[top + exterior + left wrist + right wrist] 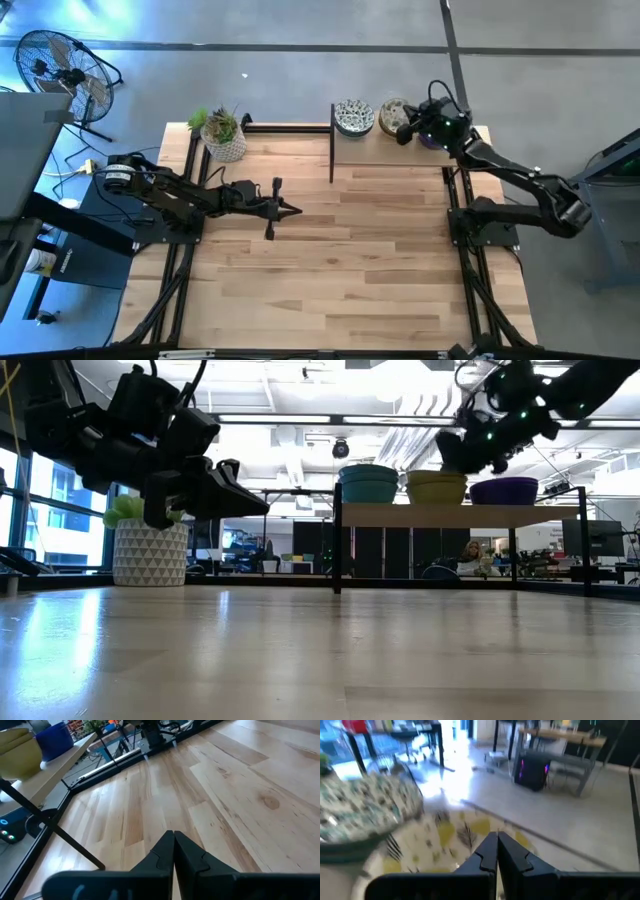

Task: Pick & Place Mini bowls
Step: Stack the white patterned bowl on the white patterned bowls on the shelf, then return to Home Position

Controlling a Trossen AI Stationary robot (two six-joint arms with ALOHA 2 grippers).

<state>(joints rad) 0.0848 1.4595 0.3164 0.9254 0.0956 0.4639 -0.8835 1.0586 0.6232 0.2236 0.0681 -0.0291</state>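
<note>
Right gripper (408,128) is hovering over the raised shelf (365,150) at the far edge of the table (350,260), w/ its fingers pressed together and gripping nothing; in the right wrist view the tips are meeting right above the yellow-patterned bowl stack (450,840). Mini bowls are all sitting on that shelf: a teal-patterned stack (353,117) on the left end, the yellow-patterned one next to it, mostly under the gripper, and a purple bowl (503,490) on the right end, clear in the low view but almost hidden by the arm from above. Exact bowl count per stack: can't tell. Left gripper (285,210) is waiting over the table's left-centre, fingers also closed on nothing, well apart from the shelf. Potted plant (224,135) is standing at the far left corner, not involved. Progress, judging by layout: no bowl is lying on the main tabletop and neither gripper is carrying one, so the job is looking like it's finished or nearly so, w/ the right arm moving away from the bowls. It'd need to spread its fingers before it can take a rim. Pretty much none of the picking & placing looks left to do.
</note>
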